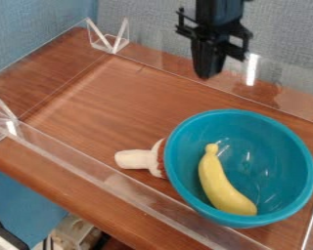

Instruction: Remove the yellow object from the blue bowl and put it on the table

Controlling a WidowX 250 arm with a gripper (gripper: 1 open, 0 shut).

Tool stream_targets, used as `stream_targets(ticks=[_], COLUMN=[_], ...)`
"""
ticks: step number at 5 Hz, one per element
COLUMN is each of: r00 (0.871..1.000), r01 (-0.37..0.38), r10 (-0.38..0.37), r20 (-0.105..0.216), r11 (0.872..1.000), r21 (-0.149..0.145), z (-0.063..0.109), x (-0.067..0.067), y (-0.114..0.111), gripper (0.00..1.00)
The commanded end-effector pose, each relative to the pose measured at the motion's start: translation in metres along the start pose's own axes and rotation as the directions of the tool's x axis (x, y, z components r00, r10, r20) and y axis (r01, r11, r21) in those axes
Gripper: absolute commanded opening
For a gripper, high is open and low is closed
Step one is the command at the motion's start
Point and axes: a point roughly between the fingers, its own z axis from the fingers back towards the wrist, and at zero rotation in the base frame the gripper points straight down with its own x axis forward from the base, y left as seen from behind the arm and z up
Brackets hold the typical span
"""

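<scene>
The yellow object, a small curved banana, lies inside the blue bowl at the table's front right. My gripper hangs over the back of the table, well behind the bowl and up and left of it in the picture. It points straight down with its black fingers pressed together and nothing between them.
A cream mushroom-shaped toy with a reddish part lies just left of the bowl, against the front clear wall. Low clear acrylic walls ring the tabletop, with a clear bracket at the back left corner.
</scene>
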Motion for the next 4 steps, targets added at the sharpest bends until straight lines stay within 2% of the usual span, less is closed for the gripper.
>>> stream_targets(ticks=[1,3,4], r00=[0.998,0.996,0.998], r01=[-0.024,0.077,0.038], r10=[0.023,-0.078,-0.039], r20=[0.058,0.052,0.056], r11=[1.000,0.997,0.999], r21=[0.019,0.017,0.021], z=[0.0134,0.0169,0.0155], x=[0.0043,0.0029,-0.0011], y=[-0.0054,-0.0046,-0.0088], gripper=[0.00,0.00,0.00])
